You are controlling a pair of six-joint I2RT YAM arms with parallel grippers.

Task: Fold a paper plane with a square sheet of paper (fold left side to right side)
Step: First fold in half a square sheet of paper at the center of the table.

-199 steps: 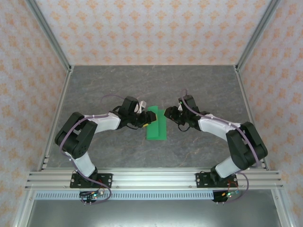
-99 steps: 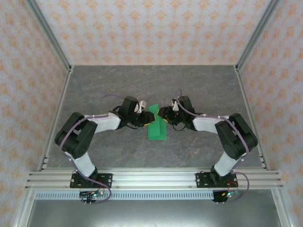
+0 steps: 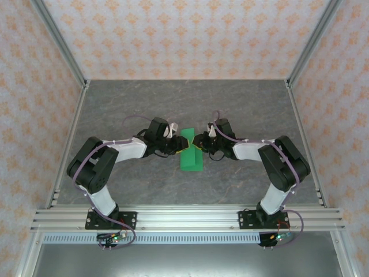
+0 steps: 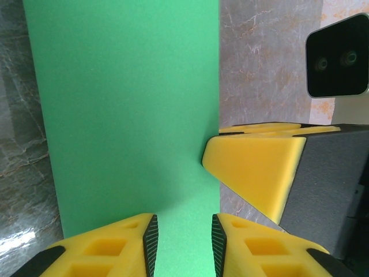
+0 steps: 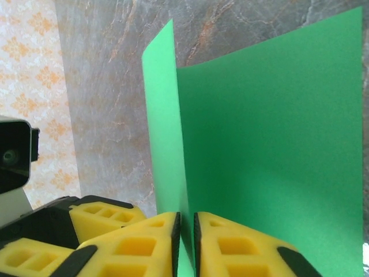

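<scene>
**Pinched on one side only**

My right gripper [image 5: 185,218] is almost closed on the square sheet of paper [image 5: 265,144], mid-table, with one flap upright. My left gripper [image 4: 183,225] straddles it half-open. Any contact there is cut off below.
</scene>
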